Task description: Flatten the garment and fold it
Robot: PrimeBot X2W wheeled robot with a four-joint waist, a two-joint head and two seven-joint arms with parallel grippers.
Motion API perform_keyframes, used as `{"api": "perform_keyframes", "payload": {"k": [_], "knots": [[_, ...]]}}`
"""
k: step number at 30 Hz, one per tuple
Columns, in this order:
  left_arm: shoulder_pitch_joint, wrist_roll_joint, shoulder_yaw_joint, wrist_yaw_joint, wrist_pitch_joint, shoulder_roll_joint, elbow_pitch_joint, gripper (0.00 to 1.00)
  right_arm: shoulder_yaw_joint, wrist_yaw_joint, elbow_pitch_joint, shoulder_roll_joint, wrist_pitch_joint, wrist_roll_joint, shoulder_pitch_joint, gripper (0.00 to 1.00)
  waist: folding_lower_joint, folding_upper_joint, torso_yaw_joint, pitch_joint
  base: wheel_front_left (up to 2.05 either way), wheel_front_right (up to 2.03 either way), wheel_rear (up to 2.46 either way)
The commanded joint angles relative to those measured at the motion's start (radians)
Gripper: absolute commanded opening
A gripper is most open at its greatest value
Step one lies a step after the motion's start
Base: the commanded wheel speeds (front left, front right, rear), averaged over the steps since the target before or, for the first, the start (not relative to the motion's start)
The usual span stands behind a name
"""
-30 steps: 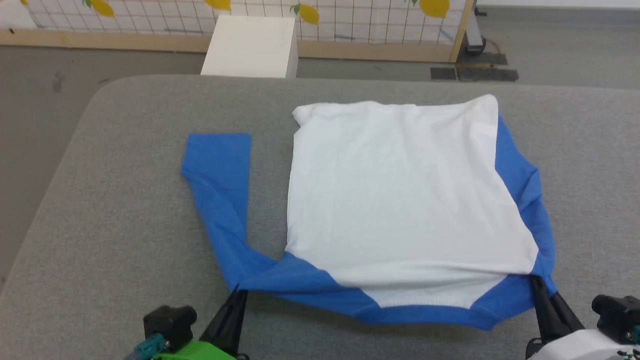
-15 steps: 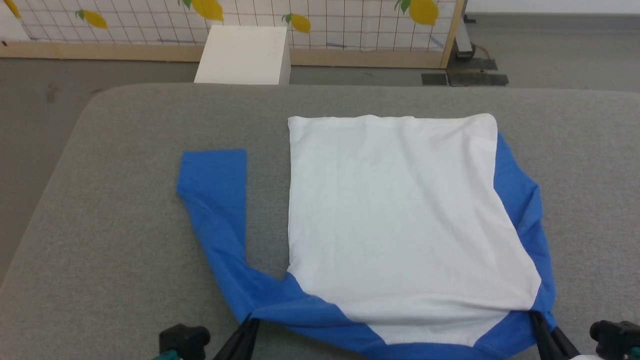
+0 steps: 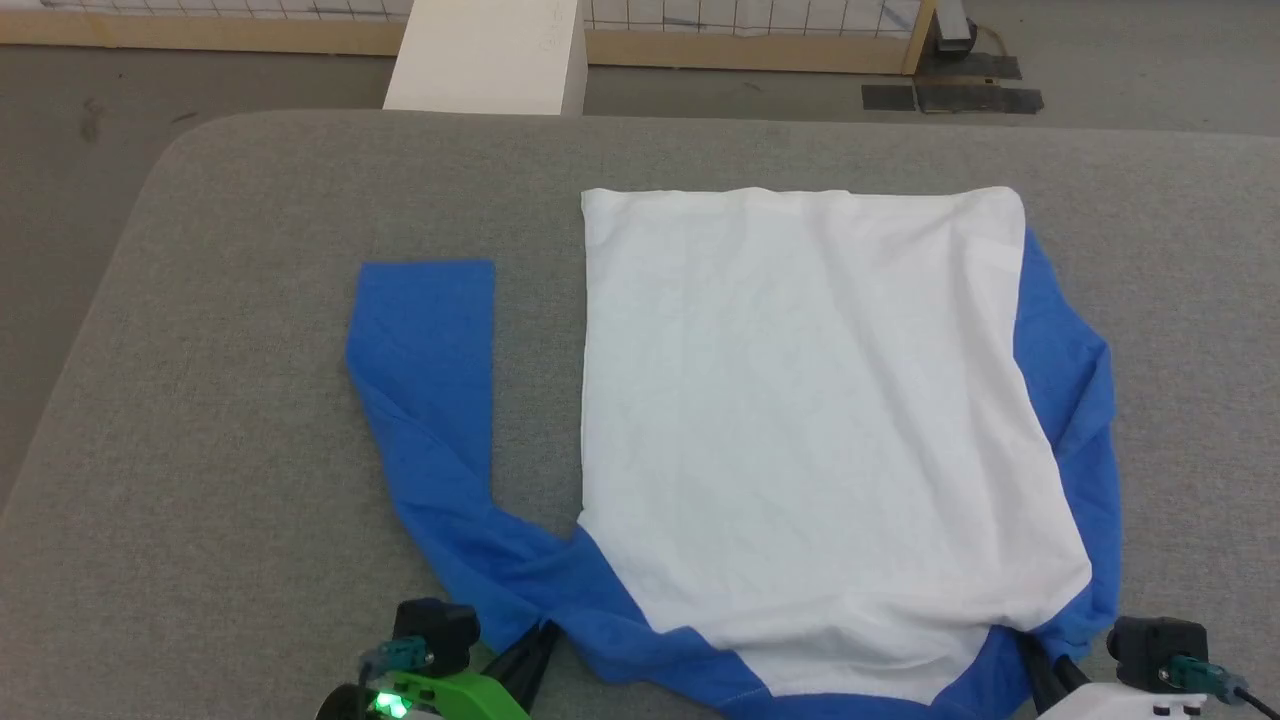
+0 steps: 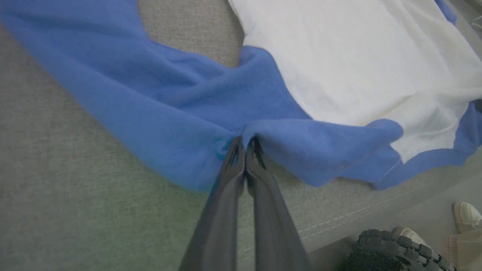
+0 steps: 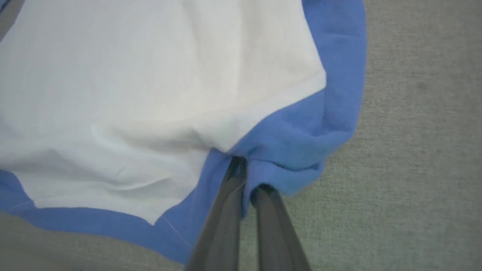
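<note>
garment [image 3: 800, 430] lies flat on grey table [image 3: 250, 400], white body face up, hem toward far edge, blue neck band at near edge.
- hem edge is straight, roughly parallel to table's far edge, with a strip of bare table beyond it
- left sleeve [image 3: 430, 400] lies out to the left and bends at the elbow, cuff pointing to far edge; a slot of bare table sits between sleeve and body
- right sleeve [image 3: 1080, 400] runs along the body's right edge, partly tucked under the white

left claw [image 4: 245, 142]: fingers pressed together, pinching a fold of blue cloth at left shoulder.
right claw [image 5: 249, 174]: fingers nearly closed, clamping a blue fold at right shoulder, cloth bunched around tips.

Room: wide bare table left of the sleeve, narrower band right of the garment. Neck band sits near table's front seam, little margin there.

Beyond far edge: white box [image 3: 490, 60] on the floor [image 3: 80, 110], wood-framed partition [image 3: 700, 48] behind it. Left wrist view shows a pale shoe [image 4: 467, 216] on the floor and a dark ribbed part [image 4: 395, 248], possibly robot hardware; too blurred to tell.
</note>
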Motion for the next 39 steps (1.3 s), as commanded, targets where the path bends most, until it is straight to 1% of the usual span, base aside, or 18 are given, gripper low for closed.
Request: {"api": "perform_keyframes", "payload": {"k": [1, 4, 5, 6, 7, 8, 9, 10, 11, 12, 17, 21, 25, 28, 30, 32, 34, 39], "knots": [[-0.027, 0.0, -0.003, -0.01, -0.005, -0.01, 0.021, 0.0, 0.001, -0.002, 0.016, 0.0, -0.006, -0.008, -0.026, 0.0, 0.0001, 0.0, 0.002, 0.005, 0.0, 0.0, 0.0], [-0.045, -0.004, -0.003, -0.015, -0.022, -0.027, 0.065, 0.0, 0.003, -0.002, 0.05, 0.0, -0.013, -0.012, -0.046, 0.0, 0.0001, 0.0, 0.002, 0.01, 0.0, 0.0, 0.0], [-0.049, -0.004, -0.002, -0.014, -0.027, -0.031, 0.076, 0.0, 0.004, -0.002, 0.059, 0.0, -0.016, -0.013, -0.052, 0.03, 0.0001, 0.0, 0.001, 0.01, 0.0, 0.0, 0.0], [-0.053, -0.004, 0.0, -0.011, -0.036, -0.036, 0.089, 0.0, 0.005, -0.002, 0.069, 0.0, -0.019, -0.013, -0.058, 0.12, 0.0001, 0.0, 0.0, 0.01, 0.0, 0.0, 0.0], [-0.055, -0.005, 0.003, -0.008, -0.043, -0.041, 0.098, 0.0, 0.005, -0.002, 0.076, 0.0, -0.02, -0.014, -0.062, 0.27, 0.0001, 0.0, 0.0, 0.009, 0.0, 0.0, 0.0], [-0.056, -0.006, 0.005, -0.004, -0.05, -0.045, 0.107, 0.0, 0.006, -0.002, 0.082, 0.0, -0.022, -0.014, -0.066, 0.37, 0.0001, 0.0, -0.001, 0.006, 0.0, 0.0, 0.0], [-0.056, -0.009, 0.009, 0.0, -0.06, -0.051, 0.117, 0.28, 0.008, -0.002, 0.088, 0.0, -0.024, -0.015, -0.069, 0.54, 0.0001, 0.0, -0.002, 0.001, 0.0, 0.0, 0.0], [-0.053, -0.012, 0.013, 0.004, -0.071, -0.056, 0.125, 0.5, 0.01, -0.002, 0.094, 0.0, -0.025, -0.016, -0.069, 0.92, 0.0001, 0.0, -0.004, -0.006, 0.0, 0.0, 0.0], [-0.049, -0.015, 0.017, 0.007, -0.079, -0.059, 0.129, 0.81, 0.011, -0.002, 0.096, 0.0, -0.025, -0.015, -0.069, 1.0, 0.0001, 0.0, -0.004, -0.012, 0.0, 0.0, 0.0], [-0.043, -0.021, 0.023, 0.011, -0.09, -0.063, 0.131, 1.0, 0.013, -0.002, 0.096, 0.0, -0.025, -0.012, -0.066, 1.0, 0.0001, 0.0, -0.005, -0.019, 0.0, 0.0, 0.0], [-0.004, -0.037, 0.051, 0.042, -0.132, -0.067, 0.107, 1.0, 0.016, -0.002, 0.071, 0.0, -0.01, 0.011, -0.038, 1.0, 0.0001, 0.0, -0.004, -0.049, 0.0, 0.0, 0.0], [0.043, -0.057, 0.1, 0.082, -0.184, -0.063, 0.045, 1.0, -0.003, -0.002, 0.009, 0.0, 0.023, 0.044, 0.009, 1.0, 0.0001, 0.0, 0.0, -0.065, 0.0, 0.0, 0.0], [0.088, -0.052, 0.168, 0.137, -0.256, -0.051, -0.047, 1.0, -0.069, -0.002, -0.094, 0.0, 0.057, 0.058, 0.055, 1.0, 0.0001, 0.0, 0.002, -0.071, 0.0, 0.0, 0.0], [0.112, -0.021, 0.226, 0.175, -0.289, -0.051, -0.13, 1.0, -0.134, -0.002, -0.194, 0.0, 0.055, 0.026, 0.068, 1.0, 0.0001, 0.0, -0.003, -0.069, 0.0, 0.0, 0.0], [0.12, 0.007, 0.267, 0.19, -0.297, -0.063, -0.187, 1.0, -0.166, -0.002, -0.254, 0.0, 0.032, -0.006, 0.061, 1.0, 0.0001, 0.0, -0.006, -0.067, 0.0, 0.0, 0.0], [0.118, 0.062, 0.32, 0.196, -0.299, -0.085, -0.26, 1.0, -0.19, -0.002, -0.306, 0.0, -0.008, -0.031, 0.045, 1.0, 0.0001, 0.0, -0.01, -0.065, 0.0, 0.0, 0.0], [0.123, 0.118, 0.373, 0.19, -0.299, -0.124, -0.329, 1.0, -0.193, -0.002, -0.343, 0.0, -0.057, -0.062, 0.028, 1.0, 0.0001, 0.0, -0.013, -0.063, 0.0, 0.0, 0.0], [0.148, 0.244, 0.464, 0.138, -0.299, -0.204, -0.422, 1.0, -0.158, -0.002, -0.364, 0.0, -0.18, -0.135, 0.007, 1.0, 0.0001, 0.0, -0.017, -0.065, 0.0, 0.0, 0.0]]}}
